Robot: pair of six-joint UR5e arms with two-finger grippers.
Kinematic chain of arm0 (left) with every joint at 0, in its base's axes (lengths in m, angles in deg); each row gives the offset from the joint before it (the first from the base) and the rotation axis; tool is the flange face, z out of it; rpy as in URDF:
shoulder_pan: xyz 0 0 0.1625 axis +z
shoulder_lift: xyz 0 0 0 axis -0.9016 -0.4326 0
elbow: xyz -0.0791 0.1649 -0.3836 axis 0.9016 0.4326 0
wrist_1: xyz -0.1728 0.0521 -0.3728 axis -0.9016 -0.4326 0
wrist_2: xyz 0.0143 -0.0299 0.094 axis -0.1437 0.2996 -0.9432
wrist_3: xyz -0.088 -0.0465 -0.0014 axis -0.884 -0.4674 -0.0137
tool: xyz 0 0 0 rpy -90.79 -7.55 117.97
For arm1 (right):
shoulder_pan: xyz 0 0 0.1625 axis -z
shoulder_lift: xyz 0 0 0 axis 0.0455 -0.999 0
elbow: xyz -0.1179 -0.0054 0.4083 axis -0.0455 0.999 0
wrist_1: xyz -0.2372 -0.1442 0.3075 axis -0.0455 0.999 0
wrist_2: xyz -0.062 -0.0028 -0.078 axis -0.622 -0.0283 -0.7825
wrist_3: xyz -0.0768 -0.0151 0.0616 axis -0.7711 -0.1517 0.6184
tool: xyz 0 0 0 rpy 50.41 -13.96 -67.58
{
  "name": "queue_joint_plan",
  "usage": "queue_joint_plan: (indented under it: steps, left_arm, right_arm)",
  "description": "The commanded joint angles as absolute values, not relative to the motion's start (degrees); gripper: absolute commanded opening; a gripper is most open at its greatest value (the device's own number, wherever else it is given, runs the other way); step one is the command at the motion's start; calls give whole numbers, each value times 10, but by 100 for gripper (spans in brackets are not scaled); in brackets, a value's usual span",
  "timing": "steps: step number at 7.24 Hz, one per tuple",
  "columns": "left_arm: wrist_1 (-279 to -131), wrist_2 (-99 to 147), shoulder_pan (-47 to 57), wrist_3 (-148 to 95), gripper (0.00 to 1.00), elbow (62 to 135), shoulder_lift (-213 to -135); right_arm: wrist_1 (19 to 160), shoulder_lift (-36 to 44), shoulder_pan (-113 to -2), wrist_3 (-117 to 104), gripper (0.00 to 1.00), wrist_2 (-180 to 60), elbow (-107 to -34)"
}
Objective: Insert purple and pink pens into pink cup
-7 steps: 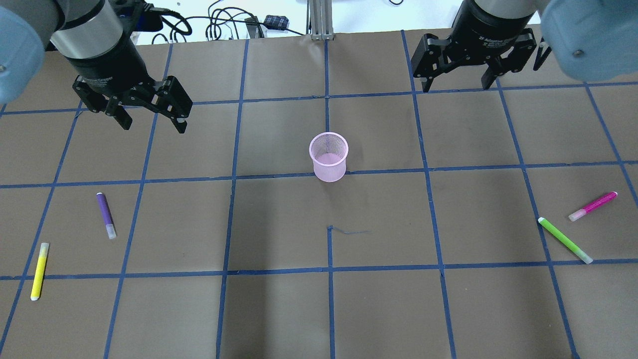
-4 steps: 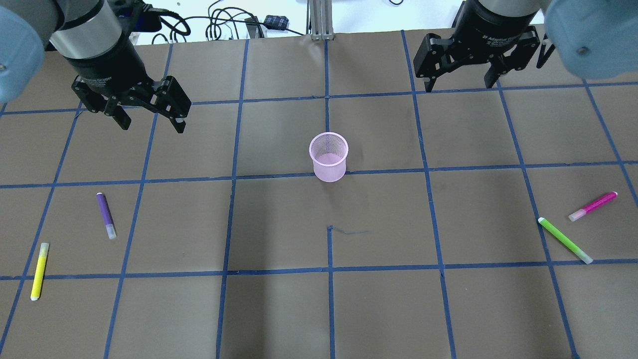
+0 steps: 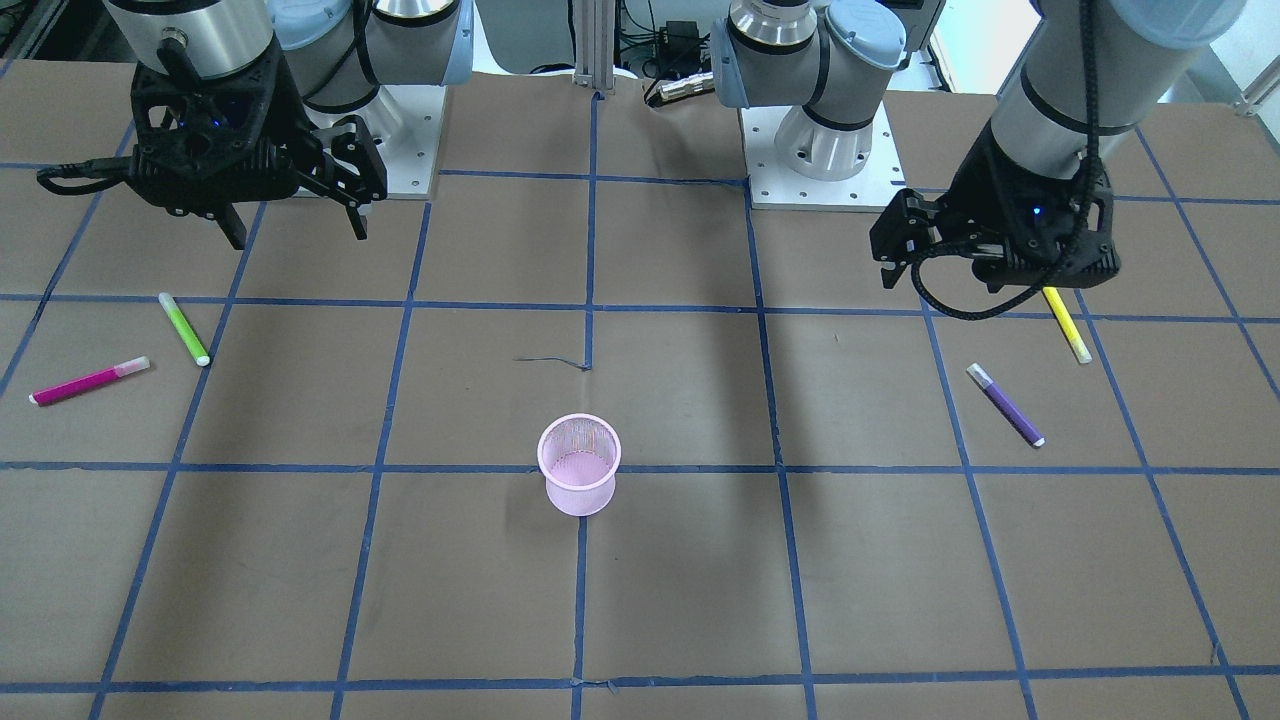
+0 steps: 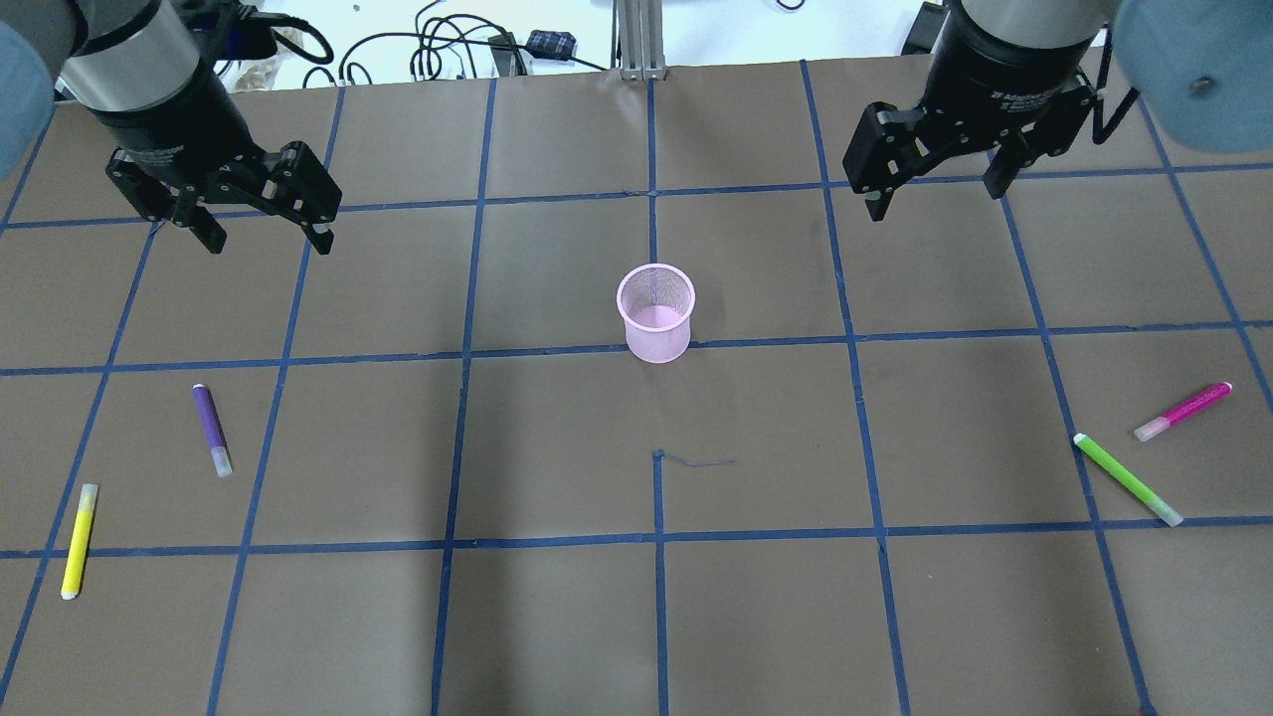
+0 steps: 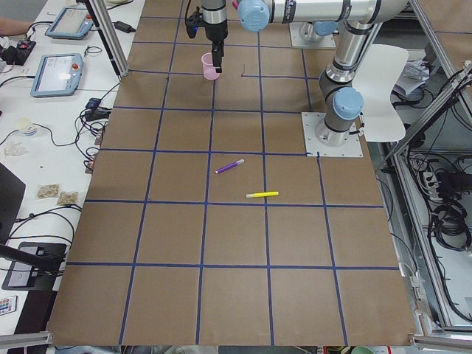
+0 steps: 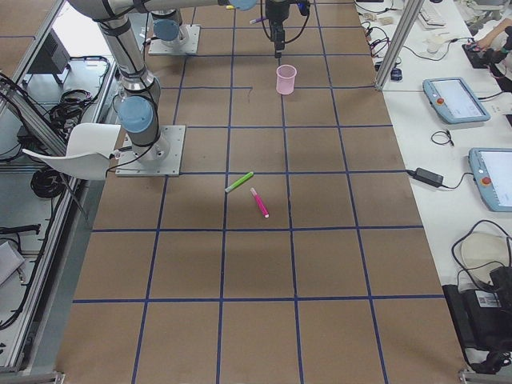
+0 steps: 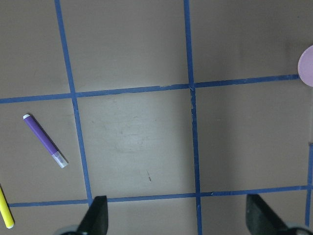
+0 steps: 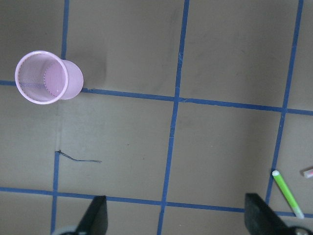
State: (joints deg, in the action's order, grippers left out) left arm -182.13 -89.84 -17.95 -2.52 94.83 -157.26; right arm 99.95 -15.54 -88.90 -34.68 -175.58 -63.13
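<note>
The pink mesh cup (image 4: pixel 655 313) stands upright near the table's middle and also shows in the front view (image 3: pixel 579 465). The purple pen (image 4: pixel 211 430) lies flat on the left side and shows in the left wrist view (image 7: pixel 45 141). The pink pen (image 4: pixel 1183 411) lies flat at the far right. My left gripper (image 4: pixel 267 239) is open and empty, hovering behind the purple pen and well apart from it. My right gripper (image 4: pixel 935 199) is open and empty, hovering behind and to the right of the cup, far from the pink pen.
A yellow pen (image 4: pixel 79 540) lies front-left of the purple pen. A green pen (image 4: pixel 1127 478) lies just beside the pink pen. Blue tape lines grid the brown table. Cables lie past the far edge.
My left gripper has moved left, away from the cup. My right gripper has shifted slightly right and nearer. Both stay open. The pens and the cup have not moved.
</note>
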Motion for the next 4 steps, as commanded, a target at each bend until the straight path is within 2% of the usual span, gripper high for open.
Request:
queue_joint_plan:
  steps: [1, 4]
  left_arm:
    - [-1817, -898, -134, -24, 100, 953, -1586]
    - [-1745, -898, -35, -13, 100, 1004, -1612]
  right_arm:
    - [995, -156, -789, -548, 100, -1765, -637]
    - [1037, -152, -621, -823, 100, -1756, -677]
